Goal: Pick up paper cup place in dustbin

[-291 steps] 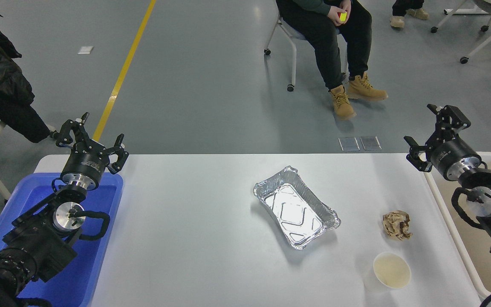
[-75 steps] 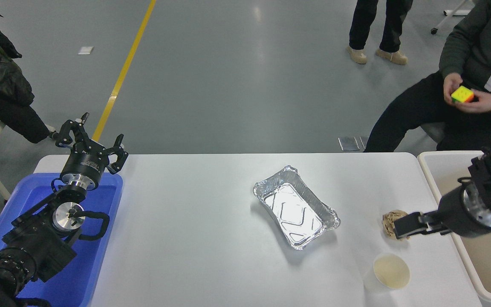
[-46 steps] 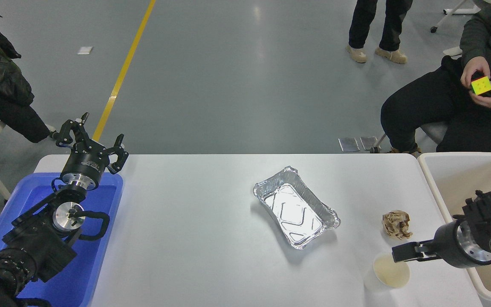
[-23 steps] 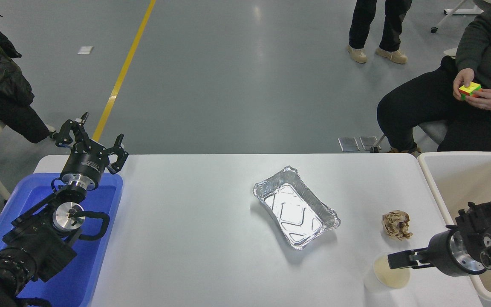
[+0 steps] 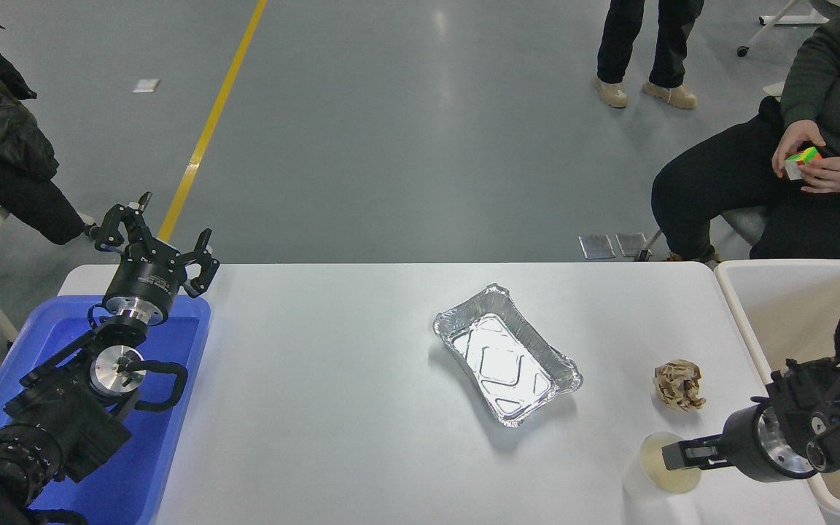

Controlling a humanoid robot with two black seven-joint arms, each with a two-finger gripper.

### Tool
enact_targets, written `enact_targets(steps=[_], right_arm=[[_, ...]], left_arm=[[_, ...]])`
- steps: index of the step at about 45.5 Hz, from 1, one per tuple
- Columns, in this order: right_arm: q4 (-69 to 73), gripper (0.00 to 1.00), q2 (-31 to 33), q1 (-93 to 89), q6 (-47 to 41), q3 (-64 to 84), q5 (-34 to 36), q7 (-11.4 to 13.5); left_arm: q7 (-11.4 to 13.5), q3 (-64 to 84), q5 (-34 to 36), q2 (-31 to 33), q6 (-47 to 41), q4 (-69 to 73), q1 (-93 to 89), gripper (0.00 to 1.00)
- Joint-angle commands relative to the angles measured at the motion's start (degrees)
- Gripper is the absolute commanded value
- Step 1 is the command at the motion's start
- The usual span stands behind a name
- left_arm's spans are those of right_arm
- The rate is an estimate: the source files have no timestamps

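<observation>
The paper cup (image 5: pixel 652 468) stands upright near the table's front right corner, white with a pale cream inside. My right gripper (image 5: pixel 677 457) comes in from the right and its tip lies over the cup's right rim, seen side-on. The dustbin (image 5: pixel 784 306), a large off-white tub, stands just off the table's right edge, partly behind my right arm. My left gripper (image 5: pixel 159 237) is parked open at the left.
A silver foil tray (image 5: pixel 507 355) lies mid-table. A crumpled brown paper ball (image 5: pixel 679 385) sits just beyond the cup. A blue bin (image 5: pixel 150 467) stands under the left arm. A seated person (image 5: pixel 821 109) holds a coloured cube at the top right, and another person (image 5: pixel 646 44) stands beyond.
My right gripper has come down from the table's far right corner towards me and now reaches the cup's rim. The cup looks unmoved. The left arm has not moved.
</observation>
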State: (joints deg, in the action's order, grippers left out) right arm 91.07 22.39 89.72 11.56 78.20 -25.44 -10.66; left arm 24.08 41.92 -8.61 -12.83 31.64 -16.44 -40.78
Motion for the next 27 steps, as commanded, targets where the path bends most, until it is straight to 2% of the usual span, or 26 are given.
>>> enact_targets(steps=[1,27], right_arm=[[-0.27,0.00,-0.15,-0.69,-0.05,-0.07,0.31,0.02],[2.18,0.00,2.57,2.64,-0.75,-0.07,1.71,0.02]], left_arm=[[0.00,0.01,0.00,0.00,0.00,0.00,0.00,0.99],[0.00,0.01,0.00,0.00,0.00,0.00,0.00,0.99]])
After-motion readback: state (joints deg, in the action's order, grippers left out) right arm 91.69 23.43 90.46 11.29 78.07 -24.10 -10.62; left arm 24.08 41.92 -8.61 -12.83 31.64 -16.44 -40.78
